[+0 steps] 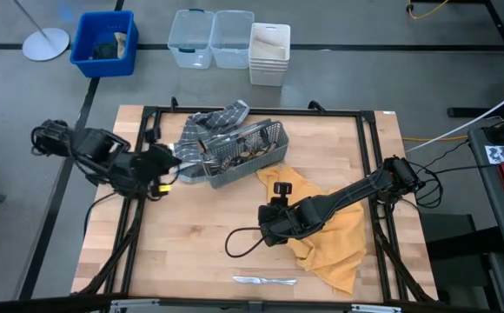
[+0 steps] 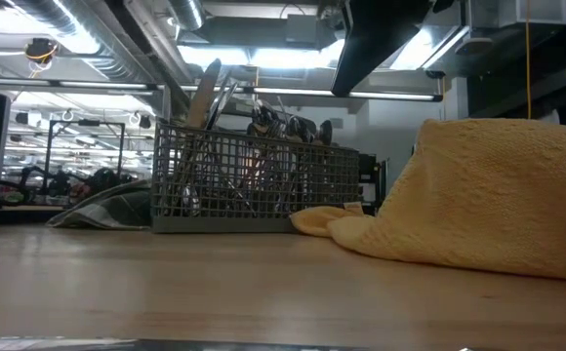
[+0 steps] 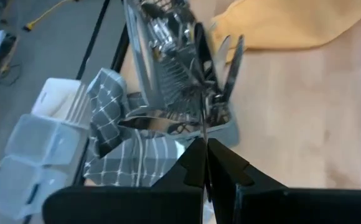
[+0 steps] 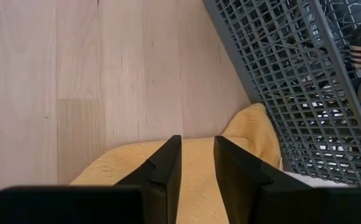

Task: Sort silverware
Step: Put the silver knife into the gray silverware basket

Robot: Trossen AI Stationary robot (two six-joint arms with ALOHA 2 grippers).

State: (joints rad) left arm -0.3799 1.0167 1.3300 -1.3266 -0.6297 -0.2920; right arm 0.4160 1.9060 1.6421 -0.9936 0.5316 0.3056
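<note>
The grey wire-mesh caddy [image 1: 235, 152] stands at the table's far middle and holds several pieces of silverware [image 3: 168, 34]. Its left end rests on a checked cloth [image 1: 217, 117]. My left gripper [image 3: 204, 155] is at the caddy's left end [image 1: 175, 163], shut on one thin silver piece. Silverware [image 1: 265, 280] also lies flat near the table's front edge. My right gripper [image 4: 197, 158] hangs open over the yellow towel [image 1: 321, 230], with nothing between its fingers. My left gripper pinches a thin silver piece [image 3: 202, 124] between its two fingers. The piece shows edge-on and runs on past the fingertips toward the caddy's near end. The fingers slant down from the table's left. Which kind of piece it is, and whether its far end is clear of the caddy, I cannot tell.
The yellow towel lies crumpled right of the caddy and reaches to the table's front right. A black frame [image 1: 369, 156] runs round the table top. On the floor beyond the far edge stand clear bins [image 1: 213, 39], a white bin [image 1: 269, 54] and a blue bin [image 1: 104, 43].
</note>
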